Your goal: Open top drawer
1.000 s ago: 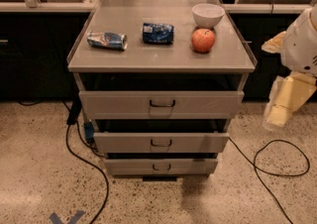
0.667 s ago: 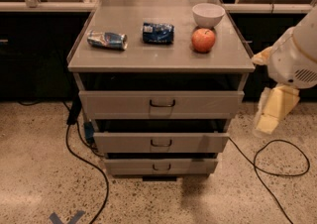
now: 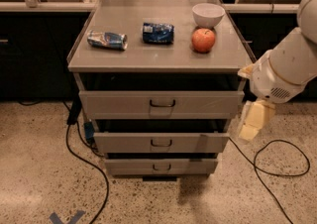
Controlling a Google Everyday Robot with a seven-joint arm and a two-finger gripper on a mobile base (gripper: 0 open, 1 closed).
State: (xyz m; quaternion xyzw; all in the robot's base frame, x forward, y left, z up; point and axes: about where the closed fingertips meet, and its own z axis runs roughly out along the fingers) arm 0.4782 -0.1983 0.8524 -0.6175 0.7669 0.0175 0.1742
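Note:
The top drawer (image 3: 124,104) is the widest of three grey metal drawers in a cabinet, with a small dark loop handle (image 3: 162,103) at its centre. It stands out a little from the cabinet, with a dark gap above its front. My gripper (image 3: 251,121) hangs from the white arm (image 3: 285,72) to the right of the cabinet, level with the top drawer's right end and pointing down. It is apart from the handle.
On the cabinet top (image 3: 158,54) lie a crushed can (image 3: 107,39), a blue packet (image 3: 158,32), a red apple (image 3: 203,39) and a white bowl (image 3: 208,14). Two narrower drawers (image 3: 161,142) sit below. Black cables (image 3: 277,168) run on the speckled floor either side.
My arm and gripper have moved left, from the right edge of the view to just beside the cabinet's right side. The drawers have not moved.

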